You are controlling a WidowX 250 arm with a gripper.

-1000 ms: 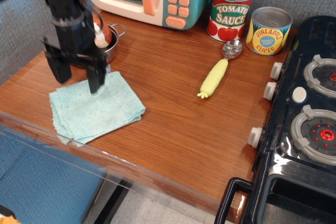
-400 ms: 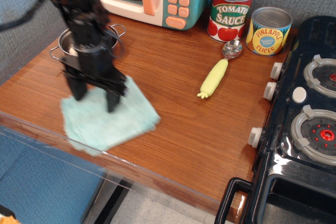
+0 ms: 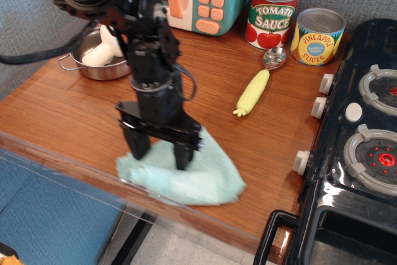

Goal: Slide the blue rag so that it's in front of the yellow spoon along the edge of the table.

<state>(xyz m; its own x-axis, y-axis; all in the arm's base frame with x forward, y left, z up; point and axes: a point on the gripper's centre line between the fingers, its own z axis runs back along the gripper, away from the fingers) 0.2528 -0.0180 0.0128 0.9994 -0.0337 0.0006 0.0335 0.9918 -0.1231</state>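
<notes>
Rag dragged rightward along worktop front edge under wide-spread pincer; overhang risked if pushed outward.

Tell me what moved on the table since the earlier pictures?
The gripper, fingers spread and pressing down on the blue rag, dragged it rightward along the table's front edge, closer to the spot in front of the yellow spoon. The arm moved off the steel pot, so its contents show. The spoon, cans and microwave stayed put.
</notes>
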